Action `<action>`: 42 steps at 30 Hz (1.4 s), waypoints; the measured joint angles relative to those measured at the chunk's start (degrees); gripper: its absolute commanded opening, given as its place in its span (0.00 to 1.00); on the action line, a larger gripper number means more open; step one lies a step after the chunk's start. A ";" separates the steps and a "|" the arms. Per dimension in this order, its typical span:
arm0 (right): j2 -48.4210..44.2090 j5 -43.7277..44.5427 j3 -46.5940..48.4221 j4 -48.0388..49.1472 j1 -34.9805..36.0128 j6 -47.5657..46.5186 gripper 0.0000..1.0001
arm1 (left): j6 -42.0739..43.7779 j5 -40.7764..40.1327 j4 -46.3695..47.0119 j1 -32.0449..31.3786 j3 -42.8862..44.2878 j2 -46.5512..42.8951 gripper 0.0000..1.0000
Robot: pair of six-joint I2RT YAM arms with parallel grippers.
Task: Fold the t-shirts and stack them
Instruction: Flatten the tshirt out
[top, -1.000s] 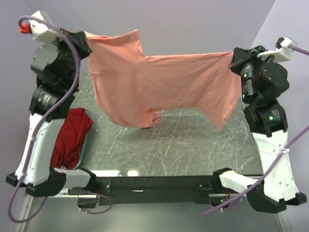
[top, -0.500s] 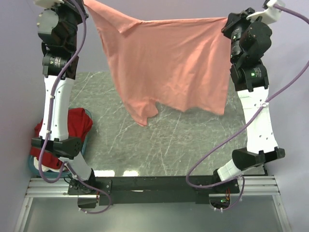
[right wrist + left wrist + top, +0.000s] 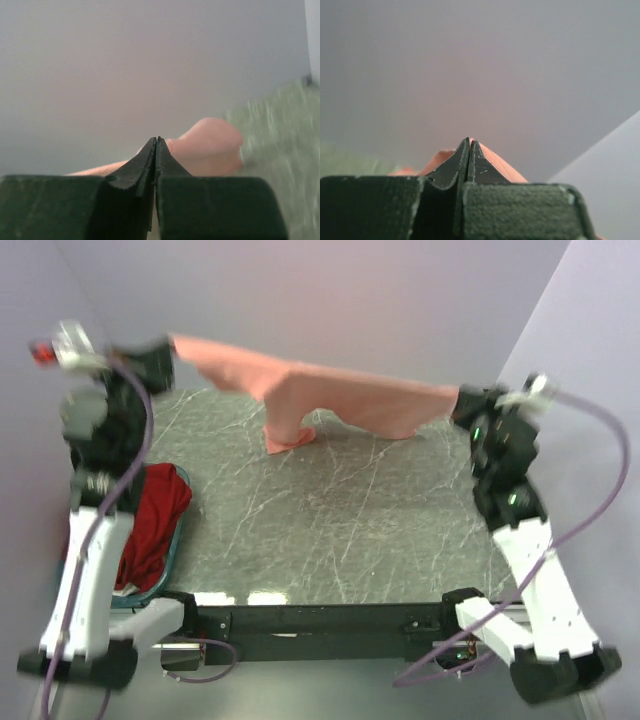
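Note:
The salmon-pink t-shirt [image 3: 340, 400] hangs stretched between my two grippers over the far edge of the table, its lower part bunched and touching the tabletop. My left gripper [image 3: 168, 345] is shut on its left corner, at the far left; pink cloth shows behind the shut fingers in the left wrist view [image 3: 505, 167]. My right gripper [image 3: 462, 400] is shut on the shirt's right corner, at the far right; the shirt shows in the right wrist view [image 3: 210, 145]. The dark red t-shirt [image 3: 155, 525] lies crumpled in the teal round basket [image 3: 178, 540] at the left.
The grey marbled tabletop [image 3: 340, 530] lies below. Purple walls stand at the back and on both sides. A black rail [image 3: 320, 620] with the arm bases runs along the near edge.
Both arms have dropped from high up. The pink shirt has gone from hanging as a wide sheet to a low stretched band at the table's far edge.

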 measured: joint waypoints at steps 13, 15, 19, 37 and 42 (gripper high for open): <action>-29.57 -14.05 -56.39 -9.44 -0.57 17.25 0.74 | -19.93 2.99 -24.33 -1.01 -68.02 -44.13 0.58; -30.03 -14.29 -56.70 -10.14 -0.57 17.99 0.73 | -22.27 2.40 -25.46 -2.25 -67.54 -47.63 0.58; -27.28 -14.21 -55.84 -10.08 -0.59 18.40 0.74 | -24.22 0.20 -25.70 -2.51 -64.92 -42.75 0.55; -4.44 -3.23 -41.53 -15.30 -3.34 19.19 0.70 | -31.85 -11.76 -26.32 -11.50 -62.10 -17.81 0.55; 0.81 -3.06 -38.53 -14.75 -5.88 19.12 0.70 | -33.75 -15.72 -26.60 -16.24 -59.84 -10.73 0.55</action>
